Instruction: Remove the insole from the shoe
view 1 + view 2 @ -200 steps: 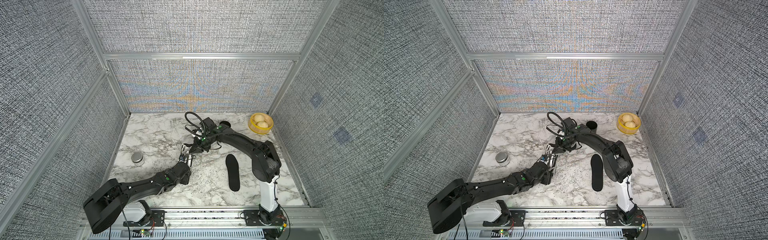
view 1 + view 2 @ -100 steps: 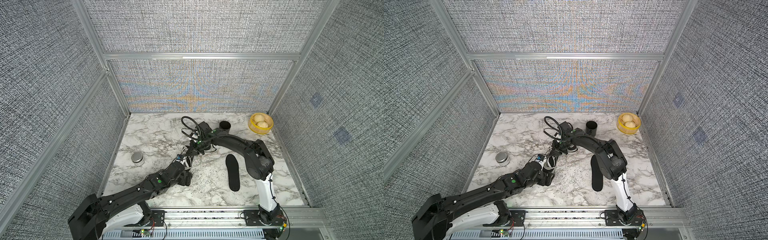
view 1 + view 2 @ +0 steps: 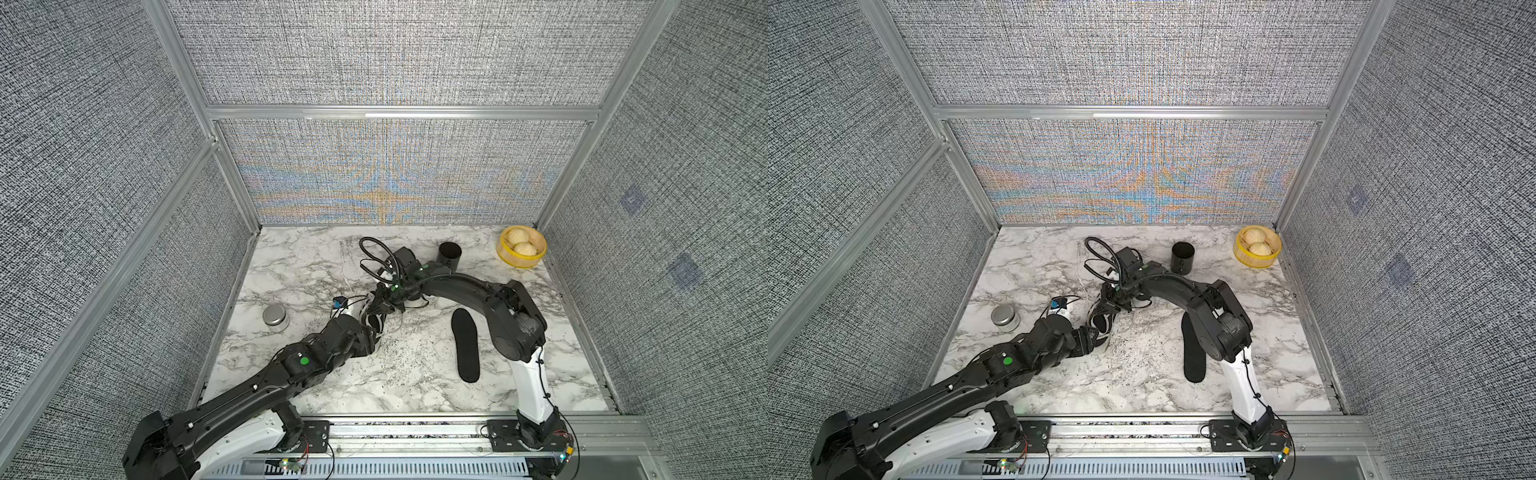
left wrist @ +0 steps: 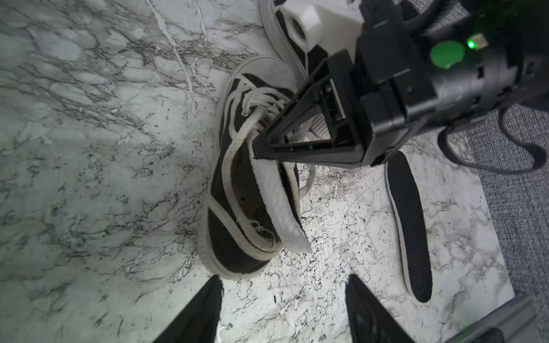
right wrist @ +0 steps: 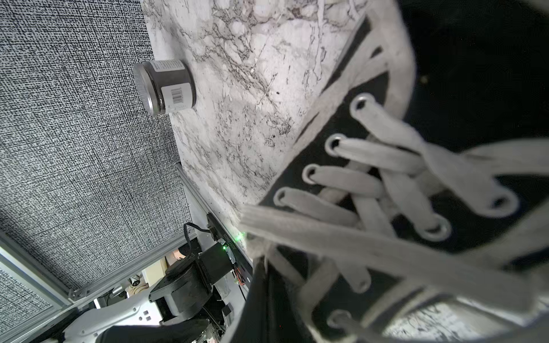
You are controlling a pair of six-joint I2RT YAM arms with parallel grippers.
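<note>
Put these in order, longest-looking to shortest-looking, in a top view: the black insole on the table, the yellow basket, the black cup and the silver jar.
1. black insole
2. yellow basket
3. black cup and silver jar: they look nearly alike, so no ranking between them.

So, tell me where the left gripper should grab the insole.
Probably the insole's loose end, which sticks out past the shoe's heel. Come from behind the heel with the open left gripper, closing across the strip's flat faces; the right gripper pinches the other end.

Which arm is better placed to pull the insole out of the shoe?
Right. The right hand pinches the insole sticking out of the shoe; the left hand is open, holding nothing.
</note>
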